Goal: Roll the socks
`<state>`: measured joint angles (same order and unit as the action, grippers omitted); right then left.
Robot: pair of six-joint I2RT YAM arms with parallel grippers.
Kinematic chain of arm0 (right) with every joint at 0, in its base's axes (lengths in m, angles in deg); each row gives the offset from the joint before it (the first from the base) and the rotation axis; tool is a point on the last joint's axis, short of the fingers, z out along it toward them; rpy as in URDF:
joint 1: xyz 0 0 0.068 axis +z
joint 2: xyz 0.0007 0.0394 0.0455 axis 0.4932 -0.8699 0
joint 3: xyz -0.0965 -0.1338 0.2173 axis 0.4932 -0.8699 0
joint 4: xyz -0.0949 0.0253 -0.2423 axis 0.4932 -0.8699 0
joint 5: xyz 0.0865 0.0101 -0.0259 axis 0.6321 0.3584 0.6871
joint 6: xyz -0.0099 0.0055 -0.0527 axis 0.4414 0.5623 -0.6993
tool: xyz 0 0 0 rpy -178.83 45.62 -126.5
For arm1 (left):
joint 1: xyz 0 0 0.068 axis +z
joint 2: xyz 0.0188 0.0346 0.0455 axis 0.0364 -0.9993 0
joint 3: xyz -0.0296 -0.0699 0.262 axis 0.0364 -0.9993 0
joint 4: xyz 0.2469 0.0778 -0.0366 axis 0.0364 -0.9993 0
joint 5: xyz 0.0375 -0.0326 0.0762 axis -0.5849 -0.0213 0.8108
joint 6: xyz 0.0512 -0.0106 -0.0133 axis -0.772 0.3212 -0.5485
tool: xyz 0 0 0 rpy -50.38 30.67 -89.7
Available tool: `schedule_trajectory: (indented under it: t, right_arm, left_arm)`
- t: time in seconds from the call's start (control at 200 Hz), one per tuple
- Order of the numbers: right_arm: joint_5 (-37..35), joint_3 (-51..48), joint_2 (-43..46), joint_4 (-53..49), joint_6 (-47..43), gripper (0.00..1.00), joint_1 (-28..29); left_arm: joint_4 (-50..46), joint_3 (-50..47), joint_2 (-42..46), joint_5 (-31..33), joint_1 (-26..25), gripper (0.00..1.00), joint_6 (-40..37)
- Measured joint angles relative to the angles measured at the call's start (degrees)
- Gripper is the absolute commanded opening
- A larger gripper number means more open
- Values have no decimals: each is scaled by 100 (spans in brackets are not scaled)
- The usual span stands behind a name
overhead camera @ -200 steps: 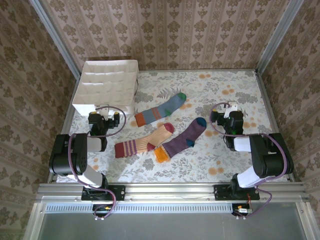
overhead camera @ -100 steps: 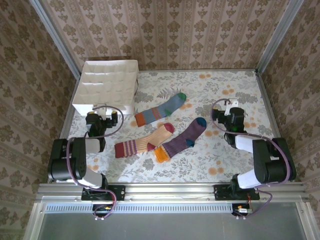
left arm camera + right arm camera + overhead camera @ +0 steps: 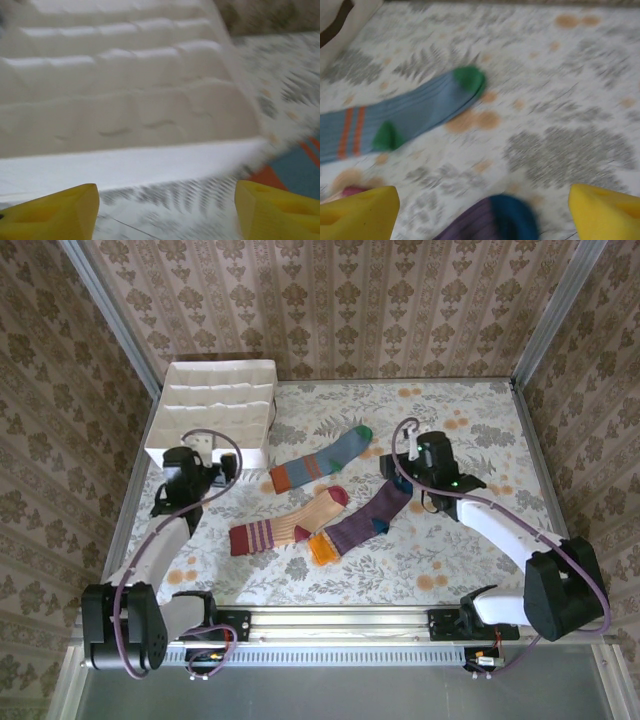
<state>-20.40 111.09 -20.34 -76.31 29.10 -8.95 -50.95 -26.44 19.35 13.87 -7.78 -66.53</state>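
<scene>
Two arms reach forward. Left gripper (image 3: pixel 165 212) jaws apart, facing white box (image 3: pixel 215 405), frame upper left. Right gripper (image 3: pixel 482 210) jaws apart, above purple sock (image 3: pixel 492 220) toe, frame centre.

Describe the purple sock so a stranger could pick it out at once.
On the floral table, three socks lie in the middle. The purple sock is the rightmost, slanting beside the peach sock. It alone has a purple body with a teal toe.

There are 3 socks (image 3: pixel 322 462), 1 white box (image 3: pixel 256 452), 2 arms (image 3: pixel 500 528).
</scene>
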Motion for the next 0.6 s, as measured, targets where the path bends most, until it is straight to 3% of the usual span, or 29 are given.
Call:
schedule_trajectory:
  t: [0.185,0.355,0.415,0.49,0.6]
  right_arm:
    - [90,114,-782,-654,1051,63,323]
    - [131,-20,-1436,-839,1670,56,422]
    - [146,-17,-1633,-859,1775,53,422]
    - [109,81,-1799,-901,1856,42,420]
    - [74,295,-2028,-837,1875,37,402]
  left_arm:
    - [-599,-2,-44,-535,-1311,47,-87]
    - [-1174,212,-616,-741,-2465,40,-289]
    - [-1263,286,-835,-782,-2776,38,-310]
    - [-1296,308,-1071,-804,-3099,36,-299]
    - [-1261,308,-1460,-824,-3506,30,-208]
